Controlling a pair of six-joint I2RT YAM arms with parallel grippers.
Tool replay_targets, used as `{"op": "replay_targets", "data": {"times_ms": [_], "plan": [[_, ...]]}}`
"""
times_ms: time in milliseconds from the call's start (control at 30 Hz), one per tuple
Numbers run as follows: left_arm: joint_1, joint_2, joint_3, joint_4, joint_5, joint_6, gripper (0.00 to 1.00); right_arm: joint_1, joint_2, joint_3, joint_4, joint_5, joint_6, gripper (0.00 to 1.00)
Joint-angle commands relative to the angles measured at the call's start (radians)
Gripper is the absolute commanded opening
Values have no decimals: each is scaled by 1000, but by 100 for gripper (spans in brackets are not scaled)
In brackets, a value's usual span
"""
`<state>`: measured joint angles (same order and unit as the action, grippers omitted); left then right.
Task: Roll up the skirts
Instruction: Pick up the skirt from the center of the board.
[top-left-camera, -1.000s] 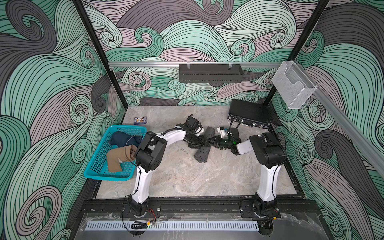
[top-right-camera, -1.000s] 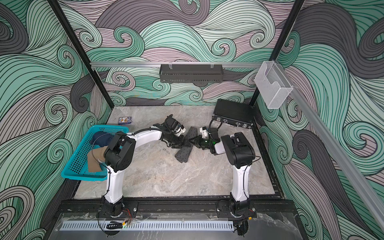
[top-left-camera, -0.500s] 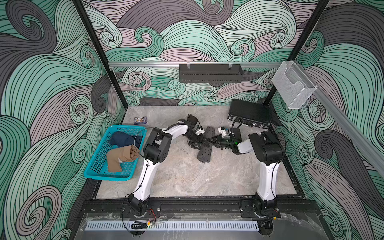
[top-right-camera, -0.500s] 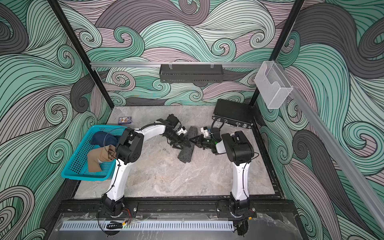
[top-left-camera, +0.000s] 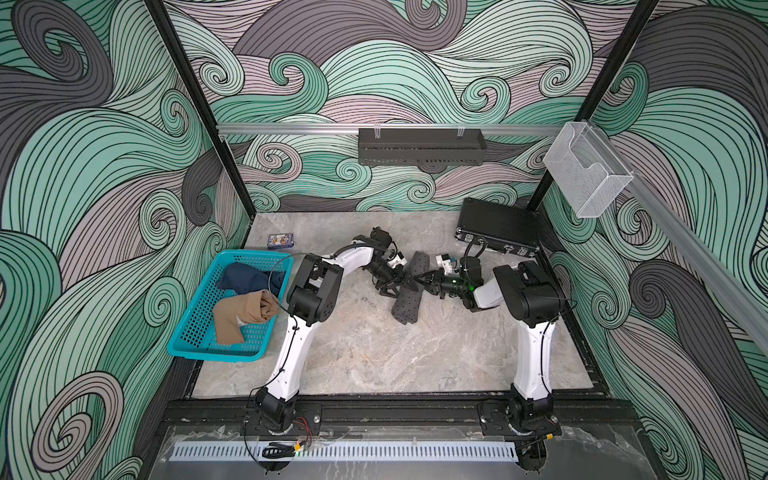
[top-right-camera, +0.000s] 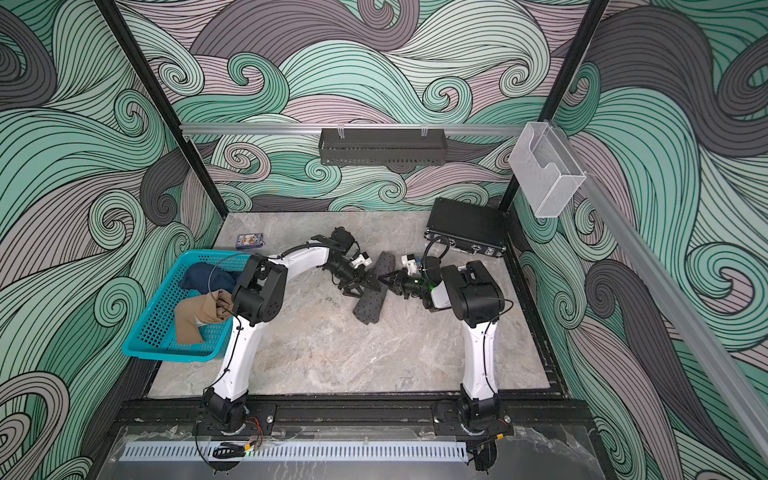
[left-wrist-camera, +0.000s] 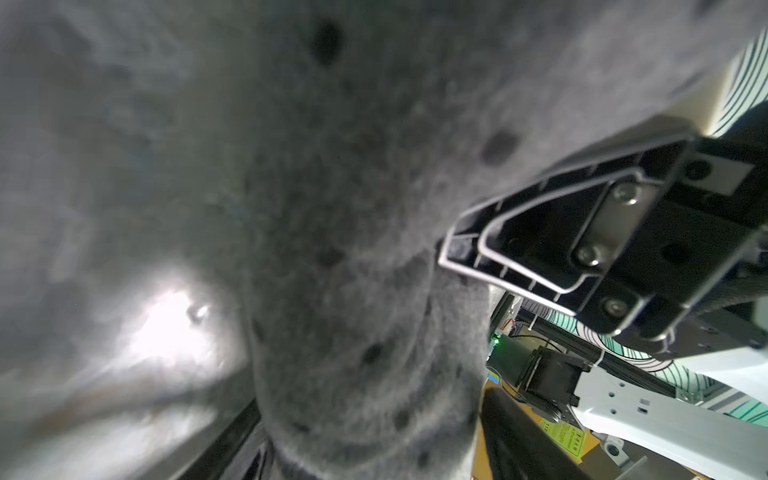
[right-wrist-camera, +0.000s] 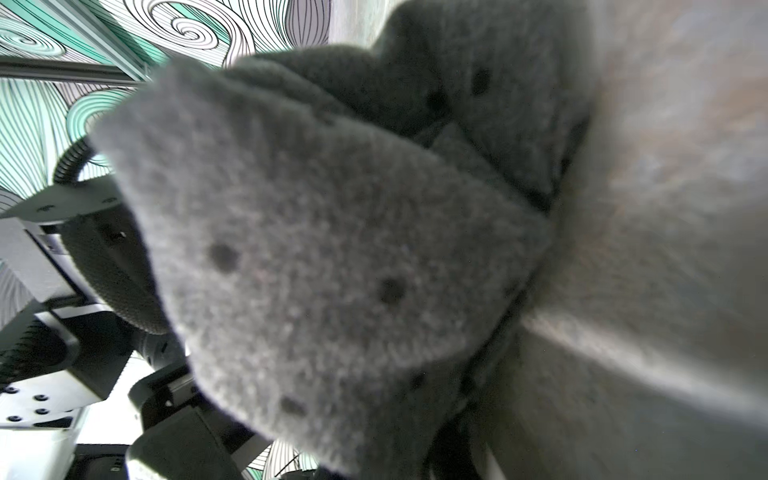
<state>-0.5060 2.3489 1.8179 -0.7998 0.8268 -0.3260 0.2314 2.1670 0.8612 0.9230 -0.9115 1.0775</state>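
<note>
Marble surface: right end effector pinches the dotted skirt; left end effector, spread wide, should tuck its layers evenly.

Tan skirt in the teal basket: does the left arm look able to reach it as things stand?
Probably yes: the tan skirt lies uncovered in the open-topped teal basket beside the left arm; the left pincer, at the dotted grey skirt, must swing across.
</note>
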Motion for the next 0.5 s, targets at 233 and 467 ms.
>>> {"op": "replay_targets", "data": {"times_ms": [233, 467], "plan": [[-47, 7, -75, 68, -28, 3, 74, 2, 55, -23, 277, -31, 349, 0], [-55, -114, -259, 393, 1, -114, 72, 2, 45, -38, 408, -39, 461, 0]]}}
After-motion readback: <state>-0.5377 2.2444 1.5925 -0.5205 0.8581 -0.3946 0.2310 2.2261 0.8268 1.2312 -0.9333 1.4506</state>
